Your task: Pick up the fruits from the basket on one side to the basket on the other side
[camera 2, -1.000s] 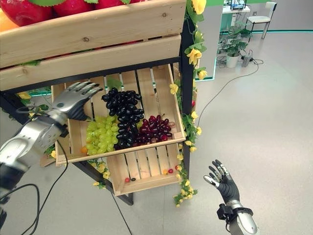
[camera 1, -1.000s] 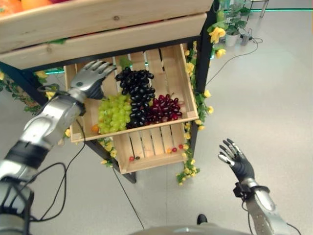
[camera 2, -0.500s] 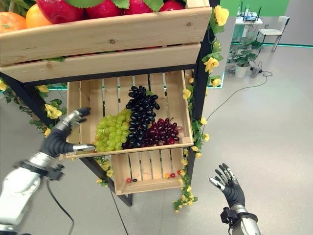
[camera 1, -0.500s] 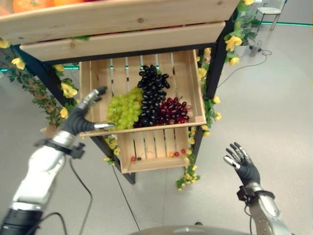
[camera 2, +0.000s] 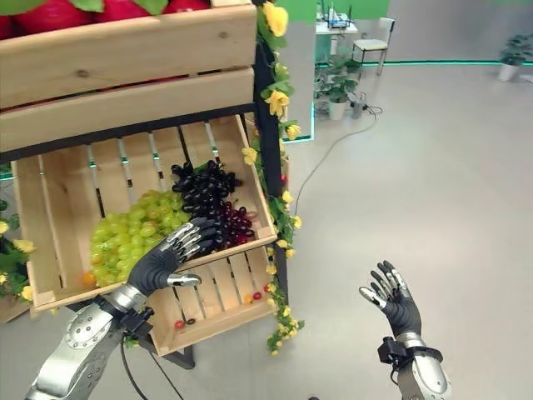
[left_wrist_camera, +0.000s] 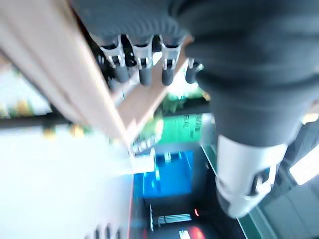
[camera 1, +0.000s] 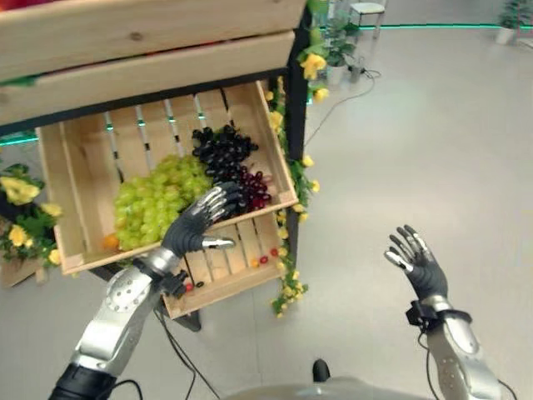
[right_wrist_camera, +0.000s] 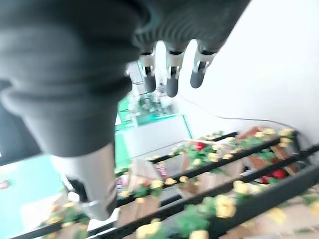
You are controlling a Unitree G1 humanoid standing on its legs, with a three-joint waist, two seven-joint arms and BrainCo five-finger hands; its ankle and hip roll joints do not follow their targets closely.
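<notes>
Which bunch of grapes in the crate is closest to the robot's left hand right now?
The green bunch: it lies right beside the left hand, while the dark red bunch lies farther off.

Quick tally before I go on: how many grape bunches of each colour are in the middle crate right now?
Green grape bunch: 1
Black grape bunch: 1
Red grape bunch: 1
Total: 3 bunches, all lying in the wooden crate, with the open left hand over its front edge.
</notes>
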